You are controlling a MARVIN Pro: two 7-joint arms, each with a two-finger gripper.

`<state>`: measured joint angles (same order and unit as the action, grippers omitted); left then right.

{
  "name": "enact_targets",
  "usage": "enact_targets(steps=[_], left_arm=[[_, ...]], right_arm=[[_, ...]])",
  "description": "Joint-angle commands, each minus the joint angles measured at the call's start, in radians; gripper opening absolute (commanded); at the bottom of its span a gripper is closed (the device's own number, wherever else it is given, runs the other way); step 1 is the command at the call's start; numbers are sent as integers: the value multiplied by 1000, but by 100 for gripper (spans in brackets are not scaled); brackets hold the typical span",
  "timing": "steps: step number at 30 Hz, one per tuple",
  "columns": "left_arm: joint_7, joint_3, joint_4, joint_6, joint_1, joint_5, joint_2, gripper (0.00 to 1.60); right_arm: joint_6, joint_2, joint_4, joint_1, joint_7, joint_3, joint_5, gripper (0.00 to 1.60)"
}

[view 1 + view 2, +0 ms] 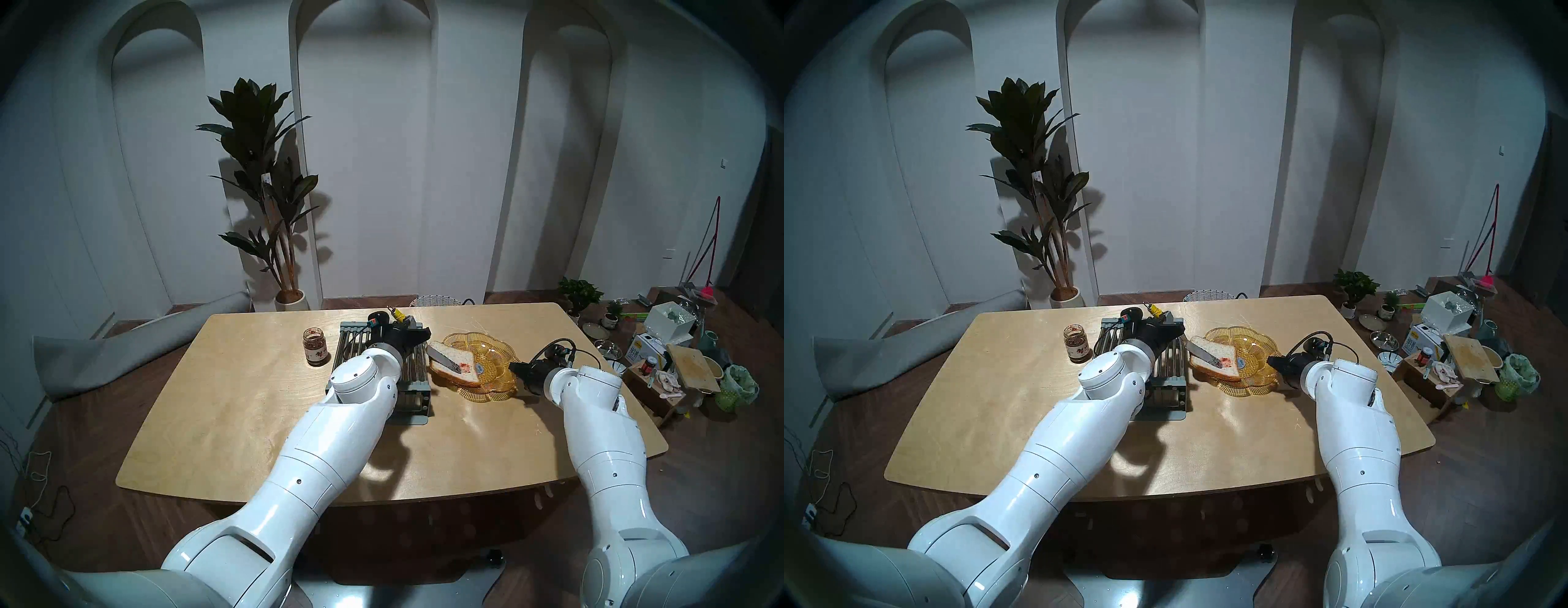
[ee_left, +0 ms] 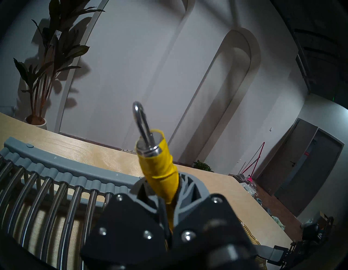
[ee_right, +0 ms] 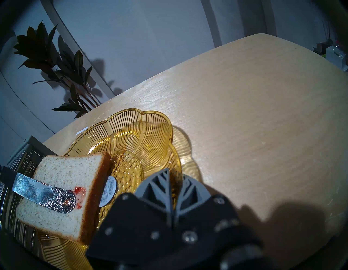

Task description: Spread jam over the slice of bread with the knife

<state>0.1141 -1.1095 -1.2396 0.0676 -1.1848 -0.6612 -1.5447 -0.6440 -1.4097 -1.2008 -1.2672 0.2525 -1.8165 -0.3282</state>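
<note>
The slice of bread leans on the left rim of an amber glass plate. My left gripper is shut on the knife's yellow handle. The silver blade lies flat across the bread, its tip at a small bright red jam smear near the crust. My right gripper is shut on the plate's near right rim. The open jam jar stands at the left of the table, apart from both grippers.
A grey dish rack with metal bars lies under my left forearm, between the jar and the plate. A wicker basket sits behind the table's far edge. A potted plant stands by the wall. Floor clutter lies to the right.
</note>
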Motion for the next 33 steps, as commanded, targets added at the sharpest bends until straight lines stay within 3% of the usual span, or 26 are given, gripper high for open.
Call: enact_targets(steps=[1, 13, 19, 26, 33], left_arm=[[-3, -16, -7, -1, 32, -7, -3, 0], [-24, -36, -16, 2, 34, -35, -4, 0], [-9, -31, -15, 15, 37, -22, 10, 0], [57, 4, -72, 77, 46, 38, 32, 0], [71, 6, -101, 99, 44, 36, 38, 0]], right_arm=[[1, 2, 3, 5, -1, -2, 0, 0], [6, 3, 19, 15, 0, -2, 6, 0], [8, 2, 27, 20, 0, -1, 6, 0], [9, 0, 32, 24, 0, -1, 6, 0], [10, -1, 31, 24, 1, 0, 6, 0]])
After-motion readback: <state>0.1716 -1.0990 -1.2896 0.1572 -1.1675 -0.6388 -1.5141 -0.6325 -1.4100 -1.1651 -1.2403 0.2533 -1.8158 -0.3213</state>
